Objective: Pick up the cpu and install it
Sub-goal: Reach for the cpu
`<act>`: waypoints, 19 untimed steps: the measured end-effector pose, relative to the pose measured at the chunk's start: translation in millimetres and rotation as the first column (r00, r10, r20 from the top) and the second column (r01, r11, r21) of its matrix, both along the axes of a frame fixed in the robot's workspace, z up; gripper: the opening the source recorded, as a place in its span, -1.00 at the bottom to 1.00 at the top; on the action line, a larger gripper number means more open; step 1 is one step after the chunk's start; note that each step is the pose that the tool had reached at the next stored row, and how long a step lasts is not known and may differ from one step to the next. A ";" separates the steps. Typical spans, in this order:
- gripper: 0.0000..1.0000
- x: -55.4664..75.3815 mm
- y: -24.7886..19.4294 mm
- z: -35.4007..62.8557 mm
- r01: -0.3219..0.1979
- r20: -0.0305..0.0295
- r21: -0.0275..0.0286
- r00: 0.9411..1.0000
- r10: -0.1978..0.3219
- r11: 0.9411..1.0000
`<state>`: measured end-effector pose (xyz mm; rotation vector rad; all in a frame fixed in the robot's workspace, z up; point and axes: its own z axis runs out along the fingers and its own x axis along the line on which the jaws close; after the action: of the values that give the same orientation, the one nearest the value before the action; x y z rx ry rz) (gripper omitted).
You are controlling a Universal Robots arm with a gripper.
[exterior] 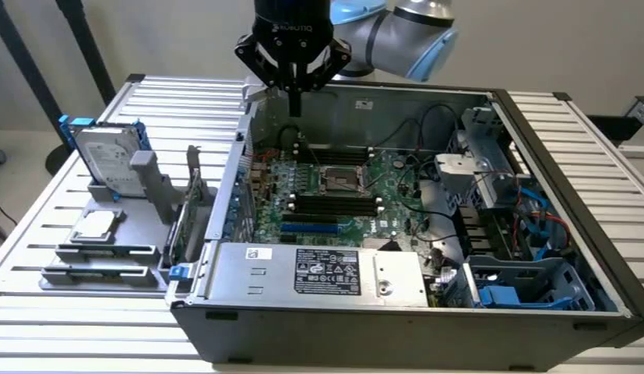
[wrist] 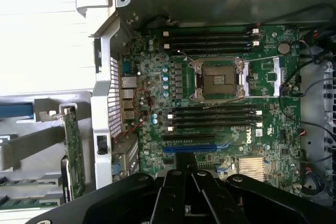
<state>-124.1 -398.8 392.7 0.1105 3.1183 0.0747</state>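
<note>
well, nearest to me in the exterior view is the slatted bench (exterior: 51, 312), with the open computer case (exterior: 405, 327) lying on it, its side off. along the case's front edge sits the silver power box (exterior: 316, 271) with a label on top. on the exterior view's left, just beside the case, a grey holder (exterior: 103, 261) rests on the bench. the cpu (exterior: 95, 226) lies flat on that holder, its silvery top up, touched by nothing. just behind it a hard drive (exterior: 106, 160) with blue brackets stands upright in the same holder.

further in, i see the green board (exterior: 389, 199) on the case floor, with long black memory slots (exterior: 330, 204) and, beyond them, the socket (exterior: 343, 179), a metal frame around a dark centre.

farthest back, the claw (exterior: 296, 107) hangs point down over the inside of the case, in front of its rear wall, toward the exterior view's left. its fingers are pressed together and i see nothing between them. it is well apart from the cpu and well above the board.
</note>
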 end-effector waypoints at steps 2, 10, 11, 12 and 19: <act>-0.79 -8.9 0.0 -0.1 0.000 0.000 0.000 1.000 0.000 1.000; -0.79 -45.4 0.0 -0.2 0.000 0.000 0.000 1.000 0.000 1.000; -0.79 -49.9 0.0 -0.3 0.000 0.000 0.000 1.000 0.000 1.000; -0.79 -54.5 0.0 -0.5 0.000 0.000 0.000 1.000 0.000 1.000; -0.79 -86.4 0.0 -1.7 0.000 0.000 0.000 1.000 0.000 1.000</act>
<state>-210.5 -398.8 391.1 0.1104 3.1180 0.0750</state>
